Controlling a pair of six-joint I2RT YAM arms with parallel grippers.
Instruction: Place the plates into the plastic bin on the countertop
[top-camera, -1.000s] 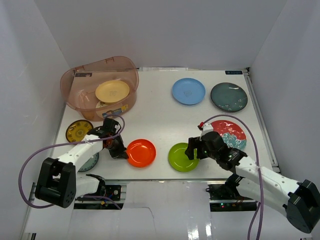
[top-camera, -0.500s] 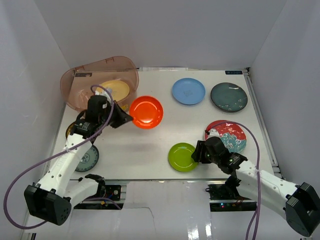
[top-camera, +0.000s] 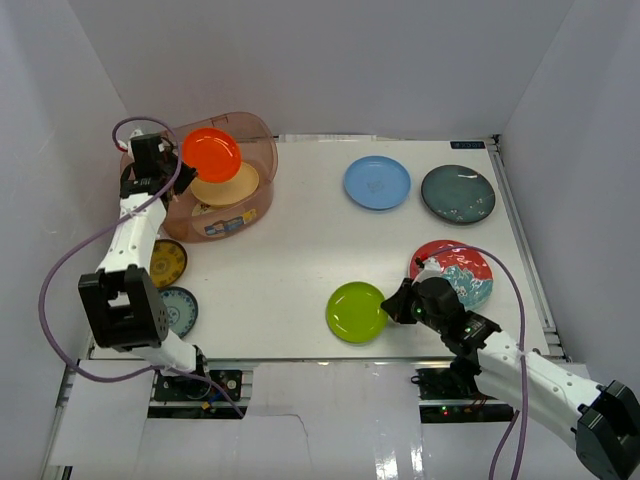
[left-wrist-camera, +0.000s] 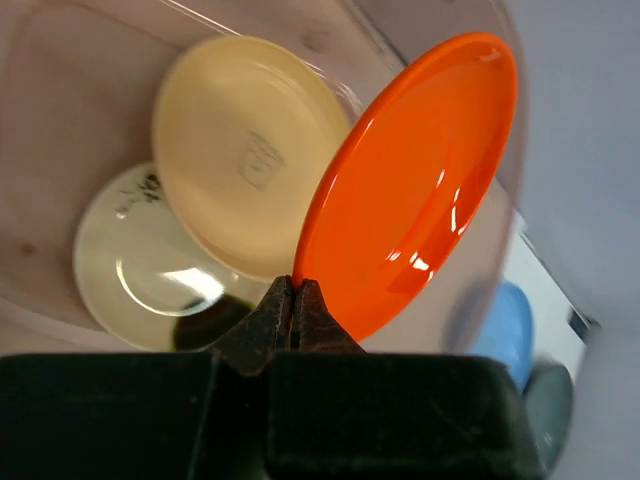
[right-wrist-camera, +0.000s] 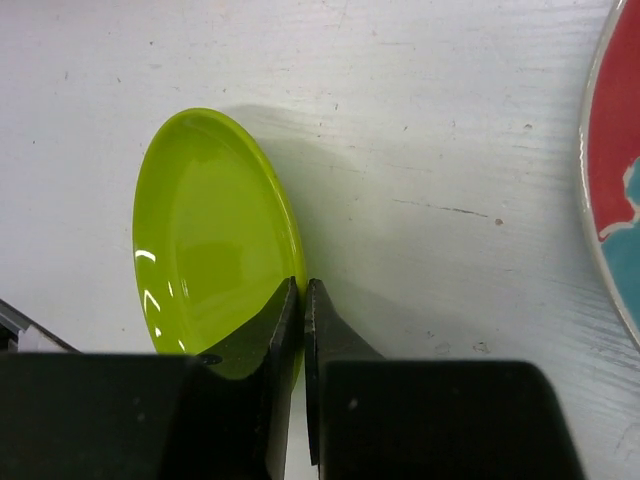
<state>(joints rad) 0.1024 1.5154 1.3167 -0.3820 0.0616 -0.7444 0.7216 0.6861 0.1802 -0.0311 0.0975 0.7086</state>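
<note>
Top external view: the plastic bin (top-camera: 266, 178) stands at the far left of the tabletop (top-camera: 300, 245). On its floor lies a tan-yellow plate (top-camera: 232, 188) that overlaps a cream plate (left-wrist-camera: 135, 275). The left pincer (left-wrist-camera: 293, 300) is clamped on the rim of the orange plate (top-camera: 211, 152), held tilted over the bin. The right pincer (right-wrist-camera: 302, 300) is closed on the right rim of the green plate (top-camera: 356, 312), near centre, left of the red-and-teal floral plate (top-camera: 462, 268).

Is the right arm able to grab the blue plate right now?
Probably not yet. The right gripper is shut on the green plate at its rim, so it is busy. The way looks open, though: only bare countertop lies between it and the blue plate.
</note>
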